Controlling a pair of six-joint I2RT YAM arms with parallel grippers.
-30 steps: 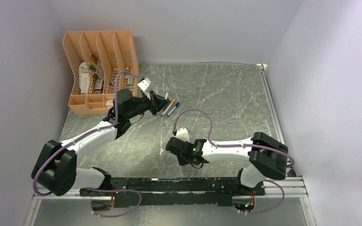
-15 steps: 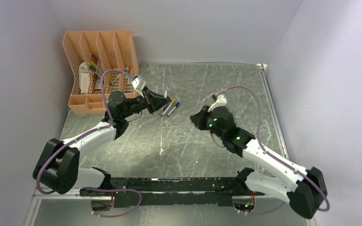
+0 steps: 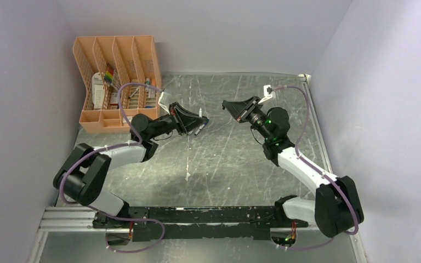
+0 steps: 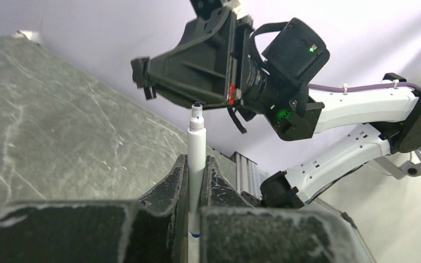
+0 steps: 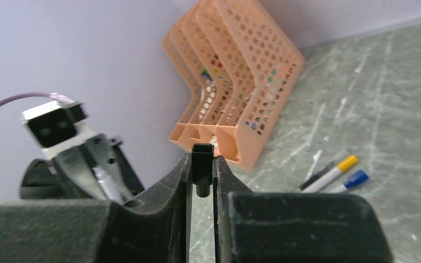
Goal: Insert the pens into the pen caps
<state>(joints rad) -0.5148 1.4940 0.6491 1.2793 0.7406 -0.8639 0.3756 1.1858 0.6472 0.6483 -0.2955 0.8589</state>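
My left gripper [image 4: 196, 162] is shut on a white-barrelled pen [image 4: 196, 134], which stands out of the jaws with its dark tip bare. In the top view the left gripper [image 3: 198, 116] is raised at mid-table and points right. My right gripper [image 5: 202, 167] is shut on the black pen cap [image 5: 202, 158]. It faces the left gripper from the right [image 3: 227, 104], a short gap away. In the left wrist view the pen tip sits just below the right gripper [image 4: 142, 74]. On the table lie a pen with the yellow-orange cap [image 5: 346, 163], one with the blue cap [image 5: 357, 177] and a dark-barrelled pen [image 5: 313, 178].
An orange mesh desk organizer [image 3: 118, 82] with small items in it stands at the back left, and also shows in the right wrist view [image 5: 235, 82]. The grey marbled table [image 3: 241, 159] is walled in on the left, back and right. Purple cables loop over both arms.
My right arm has swung from the front middle up to the back, its gripper now facing left. My left gripper has lifted and turned, with the pen still pointing up.
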